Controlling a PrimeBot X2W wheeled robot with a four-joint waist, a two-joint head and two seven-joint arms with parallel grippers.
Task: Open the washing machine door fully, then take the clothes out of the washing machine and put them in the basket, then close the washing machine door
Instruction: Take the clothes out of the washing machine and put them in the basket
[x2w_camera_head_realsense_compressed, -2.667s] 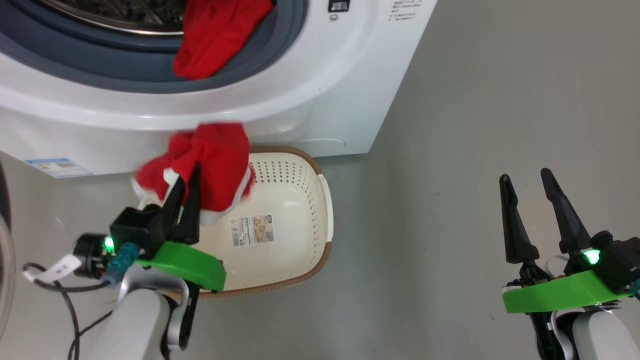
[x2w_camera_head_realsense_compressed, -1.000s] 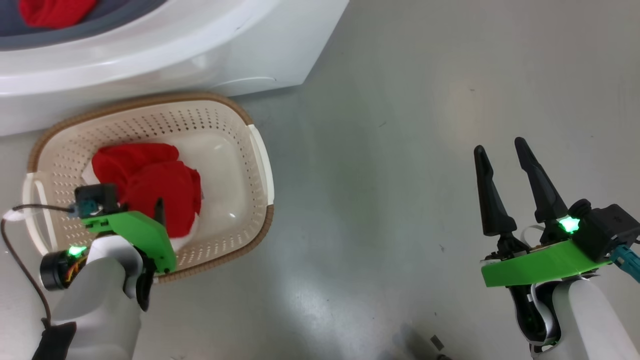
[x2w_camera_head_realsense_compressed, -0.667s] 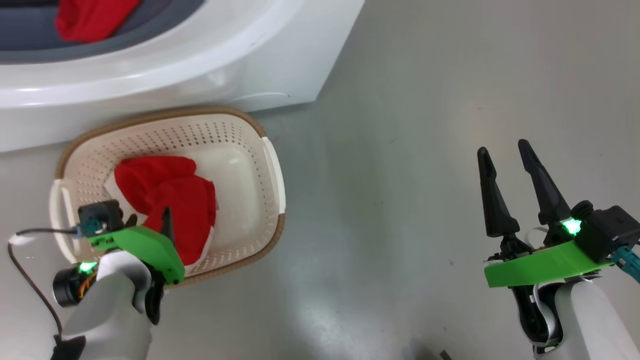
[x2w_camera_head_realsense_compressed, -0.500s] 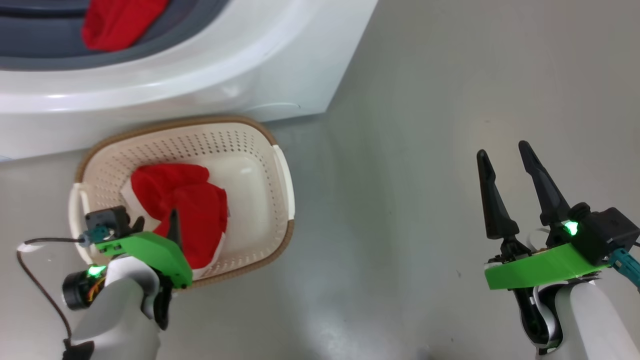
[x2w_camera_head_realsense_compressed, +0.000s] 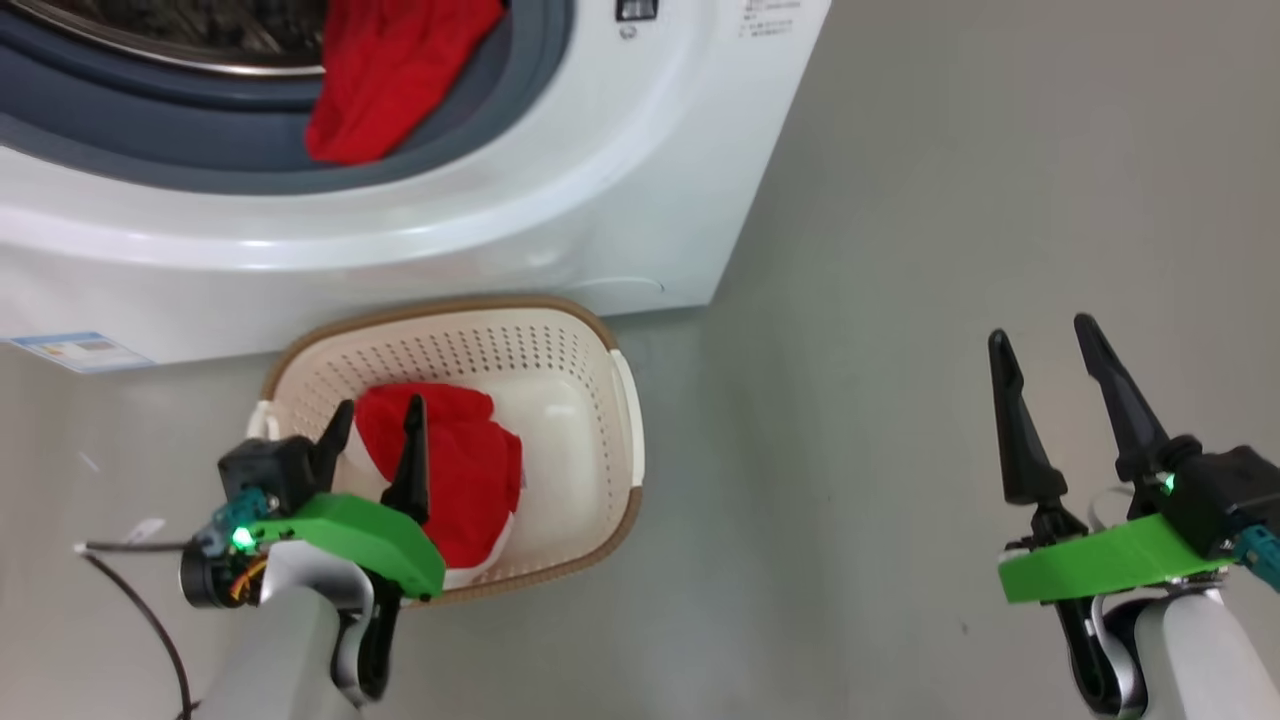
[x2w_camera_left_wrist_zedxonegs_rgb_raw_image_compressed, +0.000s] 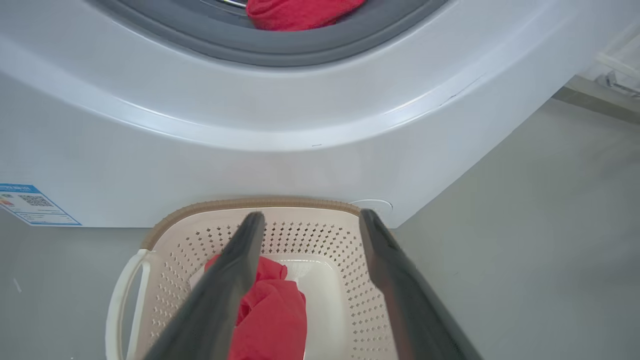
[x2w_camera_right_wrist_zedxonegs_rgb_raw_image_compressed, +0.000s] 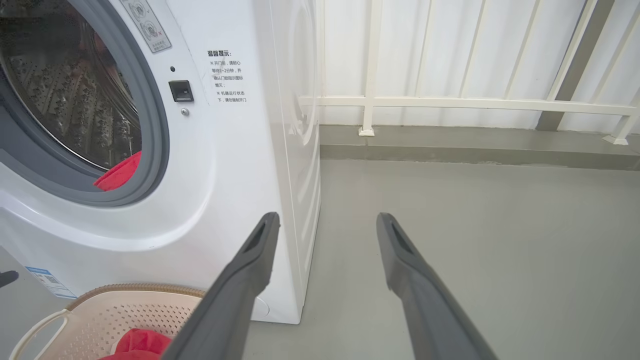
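- Grey, smooth floor (x2w_camera_head_realsense_compressed: 850, 350) with a white railing (x2w_camera_right_wrist_zedxonegs_rgb_raw_image_compressed: 450, 102) at the back. The washing machine (x2w_camera_head_realsense_compressed: 600, 200) stands on it, and the basket (x2w_camera_head_realsense_compressed: 440, 308) sits just in front of its base.
- One red bundle (x2w_camera_head_realsense_compressed: 470, 480) lies crumpled inside the basket. A second red garment (x2w_camera_head_realsense_compressed: 390, 70) hangs over the grey gasket (x2w_camera_head_realsense_compressed: 200, 150), partly out of the drum mouth.
- The robot's left gripper (x2w_camera_head_realsense_compressed: 379, 405) hovers above the basket with its fingers spread and nothing between them. The right gripper (x2w_camera_head_realsense_compressed: 1040, 328) is well off to the side over bare floor, also parted and empty.
- Handling, my guess: the fabric is light and limp and folds on itself. It won't break, but it will drape, trail and perhaps catch on the gasket lip.
- Best hold, I judge: pinch the thick fold hanging at the gasket edge rather than one thin layer. Lift it clear before swinging over to the basket.
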